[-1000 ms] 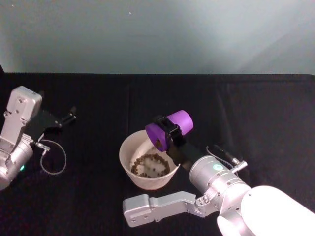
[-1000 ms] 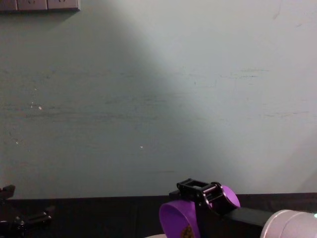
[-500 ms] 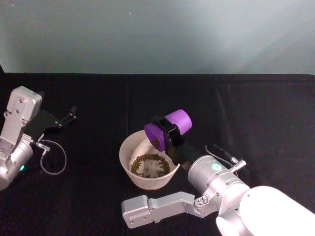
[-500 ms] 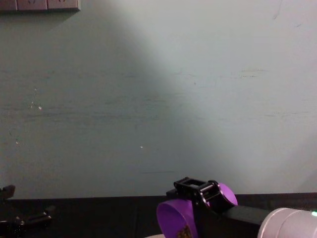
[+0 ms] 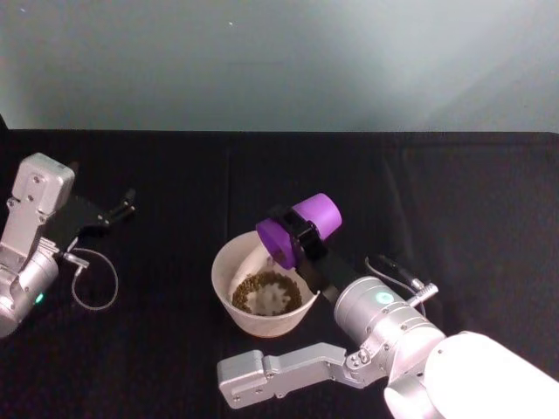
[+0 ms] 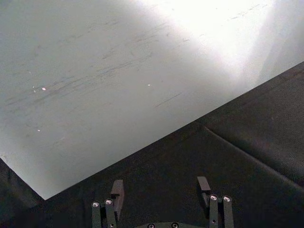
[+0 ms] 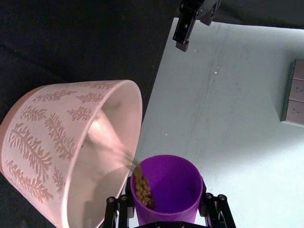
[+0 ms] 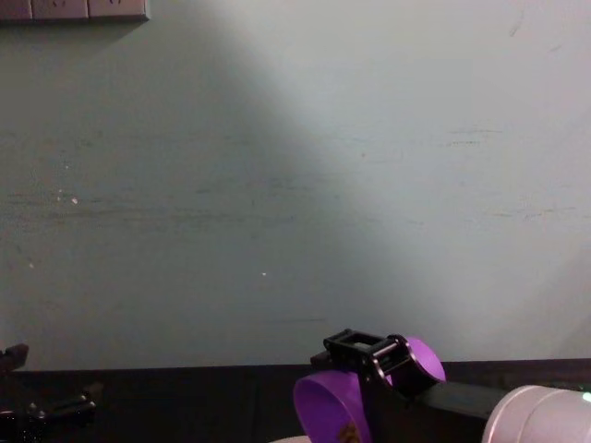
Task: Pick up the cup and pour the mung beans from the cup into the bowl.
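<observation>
My right gripper [image 5: 301, 234] is shut on the purple cup [image 5: 300, 230], which is tipped on its side with its mouth over the right rim of the bowl [image 5: 222, 269]. The right wrist view shows mung beans [image 7: 142, 187] sliding along the cup [image 7: 166, 185] wall toward the bowl [image 7: 42, 137], a pale pink vessel with a leaf pattern. A ring of beans [image 5: 266, 292] lies on the bowl's bottom. From the chest camera the tilted cup [image 8: 332, 417] and right gripper [image 8: 369, 355] sit low at centre. My left gripper [image 5: 122, 206] is parked, open, at the table's far left.
A black cloth [image 5: 454, 201] covers the table up to a pale wall [image 5: 279, 61]. A thin cable loop [image 5: 92, 284] lies beside the left arm. A wall socket plate [image 8: 74, 9] sits at the upper left of the chest view.
The cup has stayed tilted over the bowl, shifting slightly. More beans lie in the bowl than one second ago. The left arm has not moved.
</observation>
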### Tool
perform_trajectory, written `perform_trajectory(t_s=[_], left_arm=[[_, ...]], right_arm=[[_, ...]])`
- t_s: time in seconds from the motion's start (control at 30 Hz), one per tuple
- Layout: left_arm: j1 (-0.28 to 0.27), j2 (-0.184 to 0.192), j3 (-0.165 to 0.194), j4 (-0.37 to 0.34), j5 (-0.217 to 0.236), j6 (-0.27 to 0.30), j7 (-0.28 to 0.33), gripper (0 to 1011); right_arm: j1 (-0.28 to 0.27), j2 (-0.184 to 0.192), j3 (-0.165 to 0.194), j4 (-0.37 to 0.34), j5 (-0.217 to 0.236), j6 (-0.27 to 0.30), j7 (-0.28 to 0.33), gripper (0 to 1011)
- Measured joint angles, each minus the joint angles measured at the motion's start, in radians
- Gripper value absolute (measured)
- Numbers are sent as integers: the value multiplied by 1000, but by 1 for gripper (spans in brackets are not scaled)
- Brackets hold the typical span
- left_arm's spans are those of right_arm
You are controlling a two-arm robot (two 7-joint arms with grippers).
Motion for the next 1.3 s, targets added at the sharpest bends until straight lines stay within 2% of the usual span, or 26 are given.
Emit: perform_trajectory(t_s=[1.3], left_arm=[[0,0,0,0,0,0,0,1000]], right_arm=[[20,18,-38,3,-80,0,15,735]])
